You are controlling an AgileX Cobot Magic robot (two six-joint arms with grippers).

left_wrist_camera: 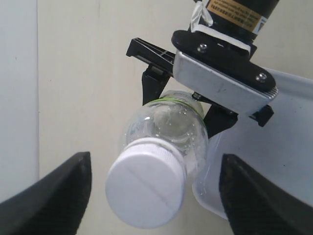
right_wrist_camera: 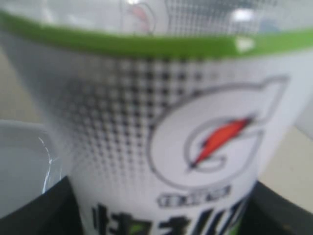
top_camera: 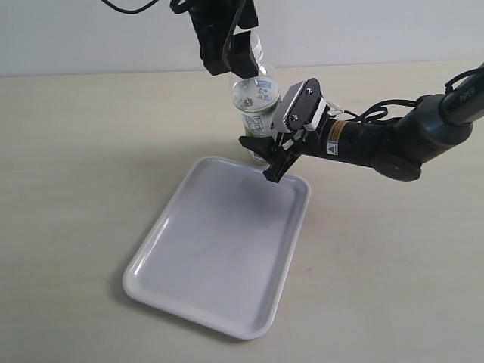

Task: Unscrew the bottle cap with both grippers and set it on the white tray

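One white tray lies on the table. Of two grippers, the right gripper clamps the single bottle just beyond the tray's far rim. The left gripper hangs wide open either side of the one bottle cap, which is screwed on. In the exterior view the cap is partly hidden.

One bottle, one cap, one tray, two grippers

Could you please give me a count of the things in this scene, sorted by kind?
Bottle: 1
Bottle cap: 1
White tray: 1
Grippers: 2, the left gripper and the right gripper
Total: 5
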